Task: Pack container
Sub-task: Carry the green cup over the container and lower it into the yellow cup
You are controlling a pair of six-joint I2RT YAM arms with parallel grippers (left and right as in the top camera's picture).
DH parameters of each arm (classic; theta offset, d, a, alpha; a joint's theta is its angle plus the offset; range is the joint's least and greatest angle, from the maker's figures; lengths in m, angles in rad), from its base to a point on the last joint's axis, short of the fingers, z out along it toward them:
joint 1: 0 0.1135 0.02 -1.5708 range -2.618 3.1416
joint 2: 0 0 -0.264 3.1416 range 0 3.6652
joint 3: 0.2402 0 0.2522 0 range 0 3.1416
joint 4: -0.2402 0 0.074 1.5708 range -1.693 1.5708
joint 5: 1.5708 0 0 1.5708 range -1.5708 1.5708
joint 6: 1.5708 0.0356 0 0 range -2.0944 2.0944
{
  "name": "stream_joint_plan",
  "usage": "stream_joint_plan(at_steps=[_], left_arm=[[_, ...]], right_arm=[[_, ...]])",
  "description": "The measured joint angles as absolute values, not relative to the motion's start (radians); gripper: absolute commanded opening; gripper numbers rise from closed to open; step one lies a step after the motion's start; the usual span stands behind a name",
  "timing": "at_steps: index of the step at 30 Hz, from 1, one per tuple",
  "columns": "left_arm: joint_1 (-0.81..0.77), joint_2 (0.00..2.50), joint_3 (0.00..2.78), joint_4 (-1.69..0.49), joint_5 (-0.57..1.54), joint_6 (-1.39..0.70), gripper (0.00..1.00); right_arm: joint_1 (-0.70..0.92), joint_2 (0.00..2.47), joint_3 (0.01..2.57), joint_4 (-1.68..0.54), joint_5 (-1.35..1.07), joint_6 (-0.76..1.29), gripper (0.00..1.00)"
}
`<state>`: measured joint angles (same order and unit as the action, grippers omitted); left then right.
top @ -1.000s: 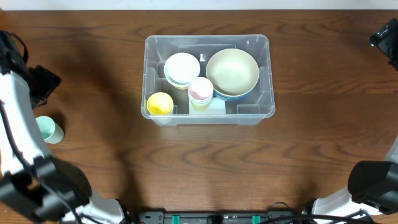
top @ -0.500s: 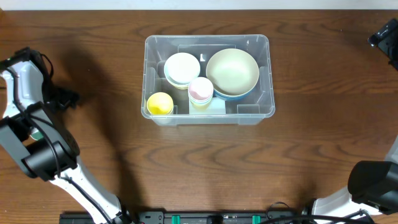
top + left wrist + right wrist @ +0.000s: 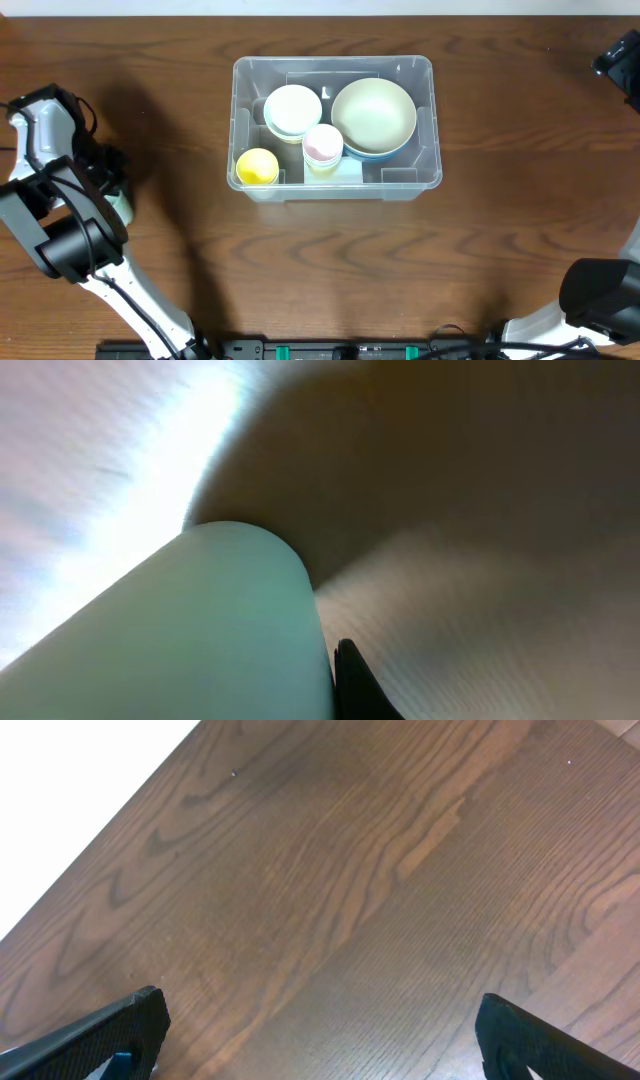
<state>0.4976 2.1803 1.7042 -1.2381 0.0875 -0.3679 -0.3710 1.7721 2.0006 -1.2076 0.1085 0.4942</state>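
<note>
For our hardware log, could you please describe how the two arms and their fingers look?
The left arm has white shells, black joints and thin black cables. The right arm shows black housings with a white link near its base. The right fingers are black, one bearing a small blue mark.

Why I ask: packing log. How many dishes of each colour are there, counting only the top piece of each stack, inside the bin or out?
Cream dish: 1
White dish: 1
Pink dish: 1
Yellow dish: 1
Mint dish, outside the container: 1
Total: 5
</note>
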Motion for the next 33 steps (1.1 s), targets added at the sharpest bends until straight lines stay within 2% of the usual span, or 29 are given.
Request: stream_joint_plan(at_steps=[6,12,26,33], left_arm=[[0.397,2.176,1.705,-1.269,0.419,-0.226,0.06],[0.239,2.15,1.703,-1.26,0.547,-0.104,0.06],[0.004,1.578,1.697,-1.113,0.231,-0.078,0.06],[-0.206,1.475,1.697,-1.106,0.166,-0.05,0.06]], right_arm=[[-0.371,1.772,2.001,-1.208,0.109,0.494,0.99],[-0.371,1.772,2.001,-1.208,0.109,0.494,0.99],[-0.371,1.772,2.001,-1.208,0.109,0.494,0.99],[-0.371,1.772,2.001,-1.208,0.109,0.494,0.99]])
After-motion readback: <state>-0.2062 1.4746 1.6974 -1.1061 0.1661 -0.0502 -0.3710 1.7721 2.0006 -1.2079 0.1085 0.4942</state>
